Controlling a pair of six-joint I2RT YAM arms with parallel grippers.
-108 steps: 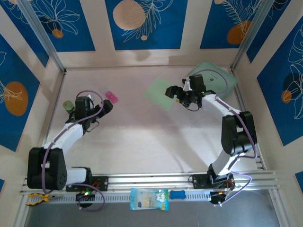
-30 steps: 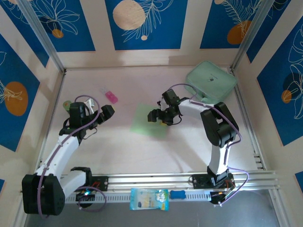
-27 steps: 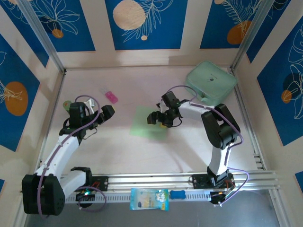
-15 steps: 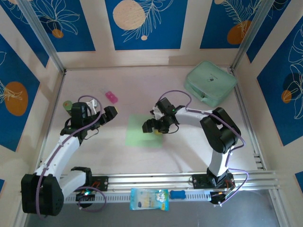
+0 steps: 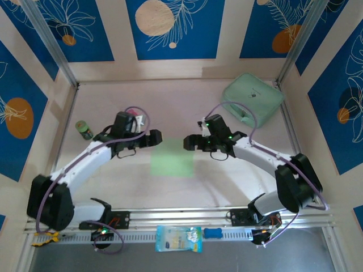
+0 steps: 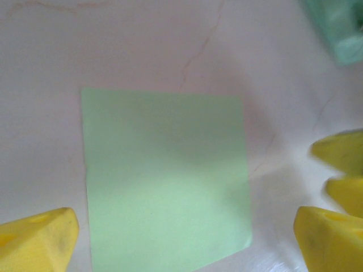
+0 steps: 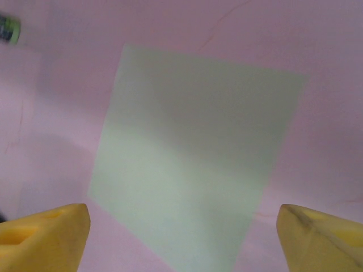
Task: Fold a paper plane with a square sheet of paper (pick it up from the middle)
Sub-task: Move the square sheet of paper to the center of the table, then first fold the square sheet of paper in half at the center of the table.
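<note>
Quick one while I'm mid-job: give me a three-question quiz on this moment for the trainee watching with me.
1. True or false: the square sheet of paper has already been folded into a dart.
2. Pick one: the mint case sits A) at the far right corner of the table, B) by the left arm's base, C) on top of the sheet.
3. Fill in: the left claw and the right claw both stand ____ (open or shut).

Key: 1 false, it lies flat and unfolded; 2 A; 3 open.
</note>
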